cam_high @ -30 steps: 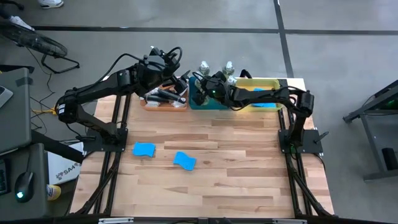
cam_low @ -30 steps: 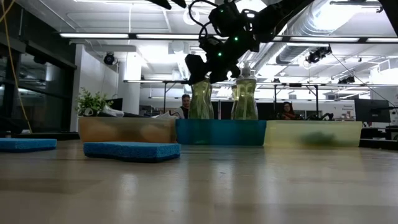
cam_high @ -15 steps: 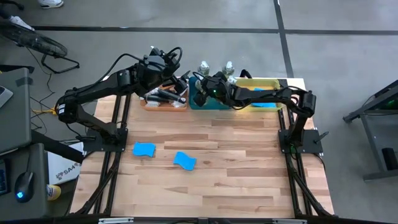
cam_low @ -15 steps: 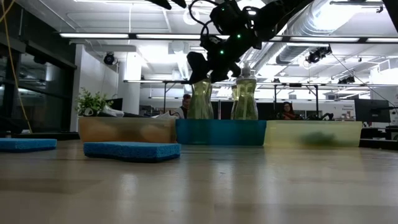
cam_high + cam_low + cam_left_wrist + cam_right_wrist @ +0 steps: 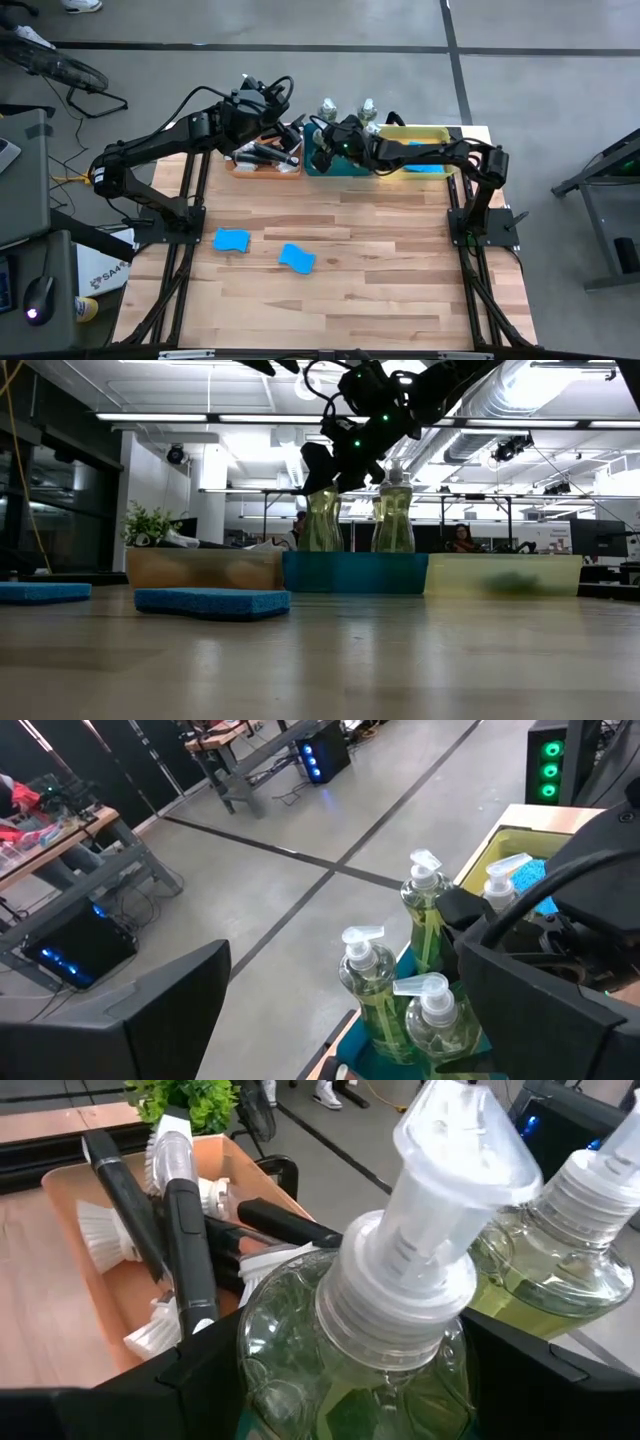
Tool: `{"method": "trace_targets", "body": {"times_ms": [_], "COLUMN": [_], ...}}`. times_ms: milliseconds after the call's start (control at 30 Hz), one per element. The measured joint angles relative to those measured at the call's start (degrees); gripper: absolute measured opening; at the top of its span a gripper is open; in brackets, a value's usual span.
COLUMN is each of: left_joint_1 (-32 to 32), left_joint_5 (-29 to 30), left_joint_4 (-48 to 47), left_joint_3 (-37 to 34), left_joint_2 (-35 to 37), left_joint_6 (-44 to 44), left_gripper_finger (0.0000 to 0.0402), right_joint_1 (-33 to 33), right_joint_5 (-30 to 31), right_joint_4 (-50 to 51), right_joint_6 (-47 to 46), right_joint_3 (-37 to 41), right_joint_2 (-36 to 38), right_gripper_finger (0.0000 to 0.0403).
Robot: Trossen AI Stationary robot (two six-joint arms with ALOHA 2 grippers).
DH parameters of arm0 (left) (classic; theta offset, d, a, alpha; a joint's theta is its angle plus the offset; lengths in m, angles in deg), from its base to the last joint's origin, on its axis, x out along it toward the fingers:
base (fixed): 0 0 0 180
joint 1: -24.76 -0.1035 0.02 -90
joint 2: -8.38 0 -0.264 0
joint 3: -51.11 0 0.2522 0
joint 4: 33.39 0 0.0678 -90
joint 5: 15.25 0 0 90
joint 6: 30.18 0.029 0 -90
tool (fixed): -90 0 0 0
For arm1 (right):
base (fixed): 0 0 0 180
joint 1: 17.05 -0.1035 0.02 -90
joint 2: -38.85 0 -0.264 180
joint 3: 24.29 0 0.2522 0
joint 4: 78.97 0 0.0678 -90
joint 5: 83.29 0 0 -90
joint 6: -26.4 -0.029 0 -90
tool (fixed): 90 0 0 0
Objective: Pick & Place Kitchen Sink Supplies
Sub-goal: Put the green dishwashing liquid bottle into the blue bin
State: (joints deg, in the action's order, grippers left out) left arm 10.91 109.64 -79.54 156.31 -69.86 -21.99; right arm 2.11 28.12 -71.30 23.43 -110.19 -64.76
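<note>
A clear bottle of yellow-green liquid (image 5: 340,1370) stands in the teal bin (image 5: 345,168) at the table's far edge. My right gripper (image 5: 335,140) is around it, above it in the low view (image 5: 335,472). Other bottles (image 5: 425,910) stand beside it in the bin. My left gripper (image 5: 282,130) hovers open over the orange tray (image 5: 240,168), where the black brushes with white heads (image 5: 185,1220) lie. Two blue sponges (image 5: 231,240) (image 5: 297,258) lie flat on the table. My right gripper holds the bottle at its shoulder (image 5: 290,1330), just under the pump collar, with one finger (image 5: 200,1380) on each side. The fingers come slanting down from the table's right. The bottle stands upright, its lower part (image 5: 322,525) inside the teal bin.
A yellow bin (image 5: 425,132) with blue sponges sits right of the teal bin. A small green plant (image 5: 190,1100) stands behind the orange tray. The wooden table's near half holds only the two sponges. People sit in the room beyond (image 5: 462,538).
</note>
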Motion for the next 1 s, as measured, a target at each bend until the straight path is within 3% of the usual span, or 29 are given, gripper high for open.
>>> {"method": "trace_targets", "body": {"times_ms": [433, 1000], "left_joint_1": [-0.02, -0.02], "left_joint_5": [0.00, 0.13], "left_joint_4": [-0.83, -1.68], "left_joint_3": [0.00, 0.00], "left_joint_2": [0.00, 0.22], "left_joint_6": [0.02, 0.03], "left_gripper_finger": [0.0385, 0.0385], "right_joint_1": [0.82, 0.58], "right_joint_5": [-0.88, -1.23], "right_joint_4": [0.25, 3.38], "right_joint_6": [-1.09, -0.82], "right_joint_3": [-0.02, -0.02], "right_joint_2": [0.17, 4.79], "right_gripper_finger": [0.0377, 0.0376]}}
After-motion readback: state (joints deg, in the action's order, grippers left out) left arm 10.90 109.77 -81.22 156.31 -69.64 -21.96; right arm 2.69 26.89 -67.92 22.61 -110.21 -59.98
